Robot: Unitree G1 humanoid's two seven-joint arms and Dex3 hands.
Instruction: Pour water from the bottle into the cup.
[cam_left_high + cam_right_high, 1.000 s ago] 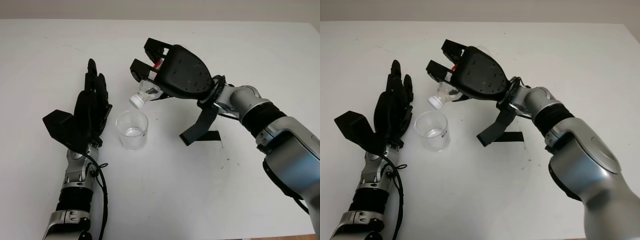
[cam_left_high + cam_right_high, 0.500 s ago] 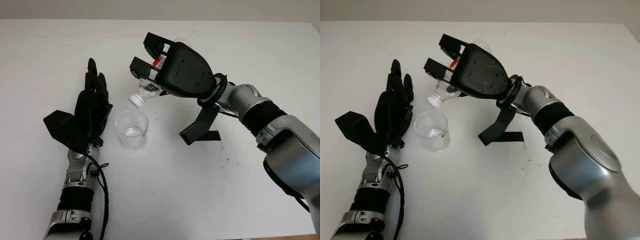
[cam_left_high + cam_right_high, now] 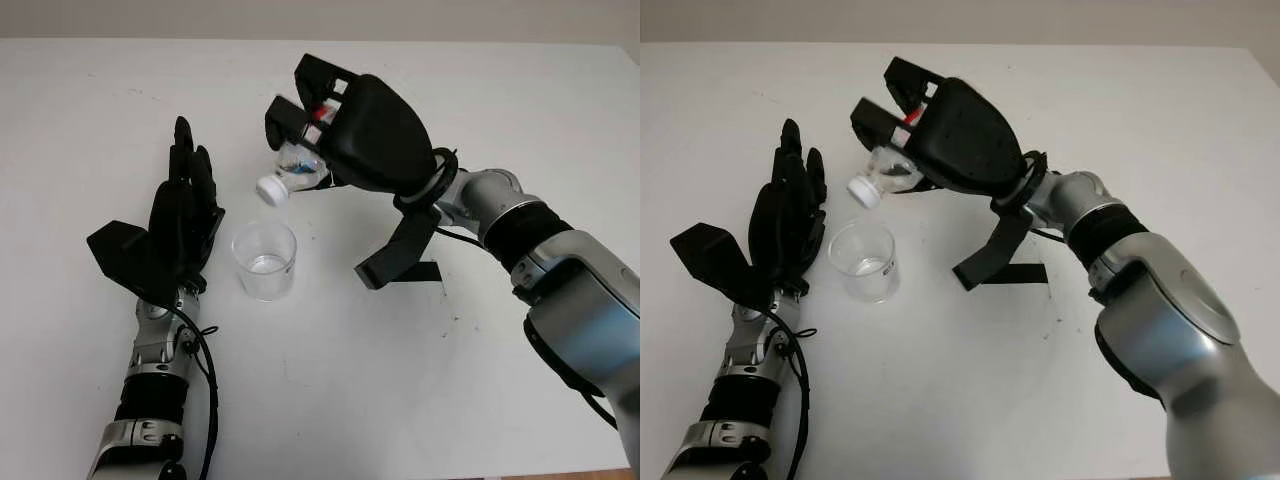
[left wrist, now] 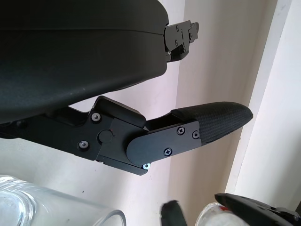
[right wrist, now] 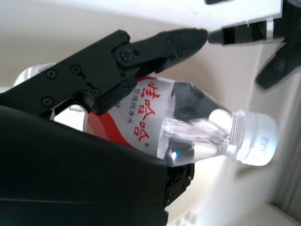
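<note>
My right hand (image 3: 340, 135) has its fingers (image 5: 141, 52) wrapped round the bottle (image 5: 188, 127), holding it tipped neck-down above the white bench (image 3: 480, 90), its mouth just up and back from the cup (image 3: 265, 260). The white cap (image 5: 257, 141) looks to be on the neck, so I judge that nothing can leave the bottle as it stands. The cup stands upright on the bench, empty, between my two hands. My left hand (image 3: 175, 225) is open just beside the cup, palm toward it, holding nothing. To pour well, I would bring the mouth squarely over the rim, keep it low, tilt slowly to limit splashing, and leave the left hand near the cup wall as a guard against tipping
</note>
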